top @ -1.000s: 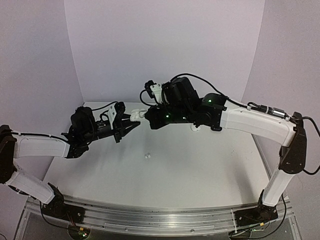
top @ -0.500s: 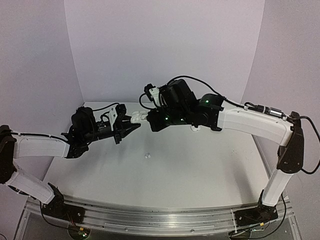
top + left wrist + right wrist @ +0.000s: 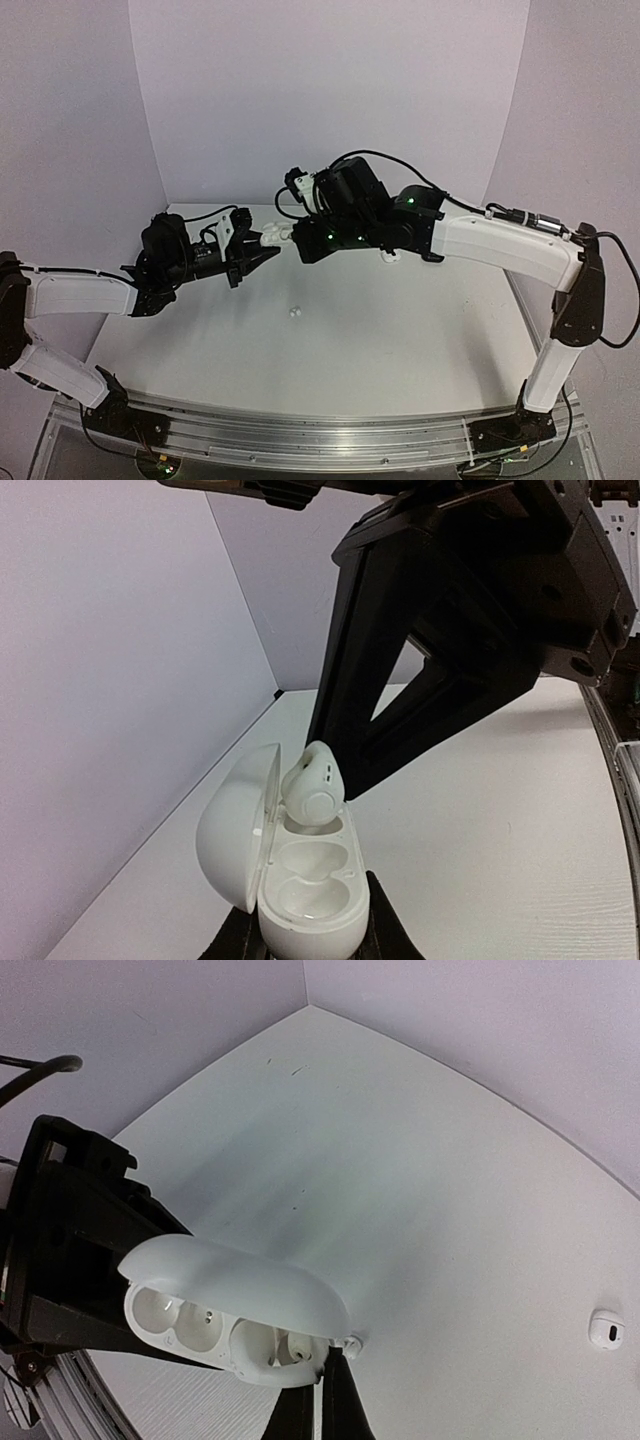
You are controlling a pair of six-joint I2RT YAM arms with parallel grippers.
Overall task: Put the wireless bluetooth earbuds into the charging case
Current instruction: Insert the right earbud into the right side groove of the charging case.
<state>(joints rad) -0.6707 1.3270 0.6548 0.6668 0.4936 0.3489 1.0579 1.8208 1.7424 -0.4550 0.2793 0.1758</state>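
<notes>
"What's the left arm up to?"

"The left jaws are clamped tight on the base of the charging case (image 3: 300, 895). They hold it clear of the surface (image 3: 420, 340), toward the far left of the middle, with the lid swung open to the left."

"And the bud?"

"A white earbud (image 3: 310, 788) sits at the mouth of the case's far socket. It looks tilted rather than flush, and the near socket is empty. The right jaws come in from the right and are pinched shut on that bud."

"So it's mid-insertion?"

"I'd say so. The next move calls for turning the bud to match the recess and pressing it gently straight down. After that the right jaws would need to open while the left ones keep the case steady."

"Any left over?"

"A loose earbud (image 3: 294, 312) lies on the surface nearer us, and a larger white object (image 3: 607, 1330) lies further right."
</notes>
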